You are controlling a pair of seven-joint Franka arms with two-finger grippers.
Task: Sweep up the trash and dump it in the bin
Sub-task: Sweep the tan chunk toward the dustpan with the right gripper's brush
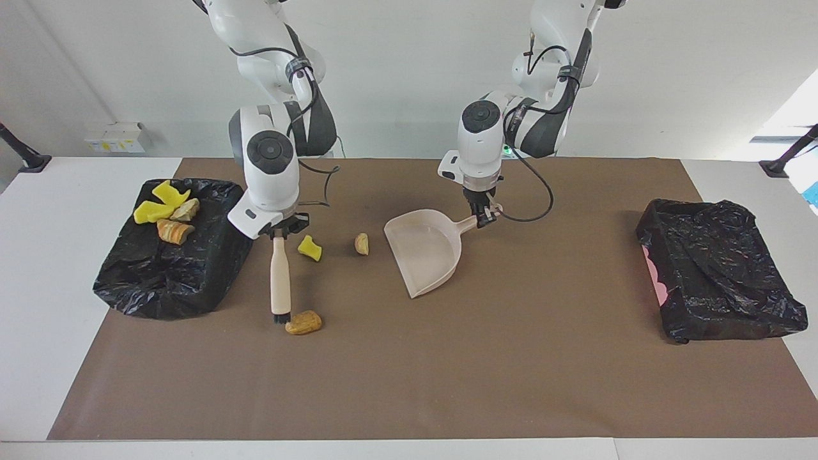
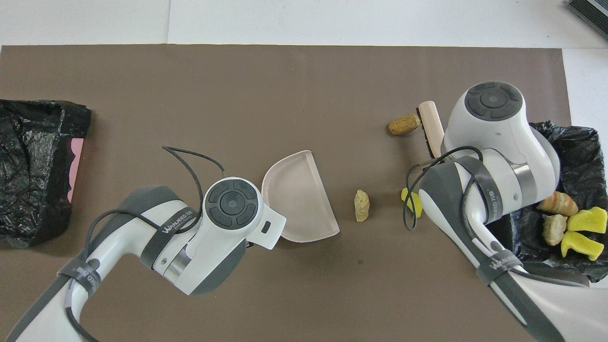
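My right gripper is shut on the top of a wooden-handled brush. The brush hangs upright, and its dark bristles rest on the mat against a tan bread-like lump of trash. Nearer to the robots lie a yellow scrap and a small tan chunk. My left gripper is shut on the handle of the beige dustpan, whose mouth lies beside the small chunk. Several more scraps lie in the black-lined bin.
A second black-lined bin with a pink edge sits at the left arm's end of the table. A brown mat covers the work area. Small white boxes stand off the mat near the wall.
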